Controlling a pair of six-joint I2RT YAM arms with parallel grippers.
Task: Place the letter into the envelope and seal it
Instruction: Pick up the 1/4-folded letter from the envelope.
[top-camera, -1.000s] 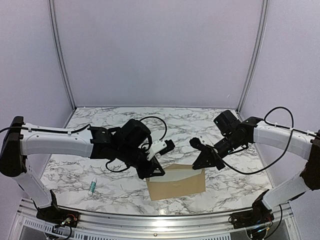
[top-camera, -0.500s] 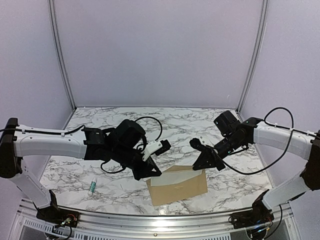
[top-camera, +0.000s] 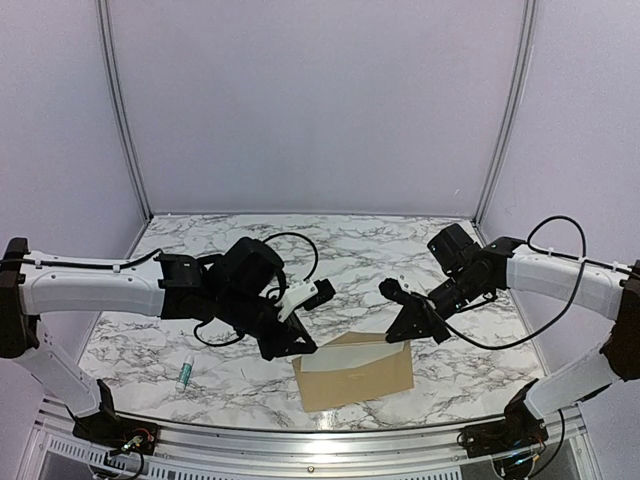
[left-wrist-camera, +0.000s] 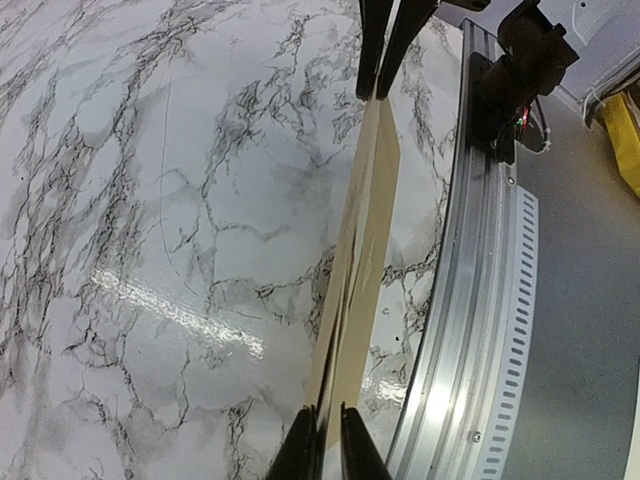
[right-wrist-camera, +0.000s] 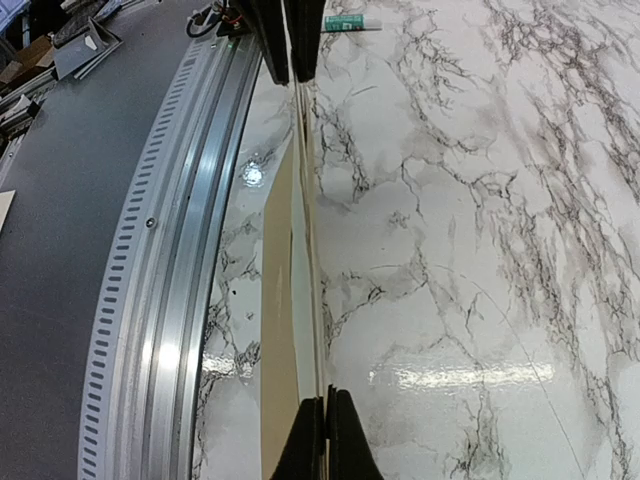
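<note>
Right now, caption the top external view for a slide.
Right gripper pinches one corner of the envelope while left gripper closes on the opposite one.

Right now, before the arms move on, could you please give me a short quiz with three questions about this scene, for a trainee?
1. True or false: the envelope lies untouched on the table.
2. Look at the left gripper and the right gripper. Which is shut on the envelope? A) only the left. B) only the right. C) both, one at each upper corner.
3. What is the pale strip that shows at the envelope's open mouth, under the raised flap?

Key: 1 false; 2 B; 3 the letter.
</note>
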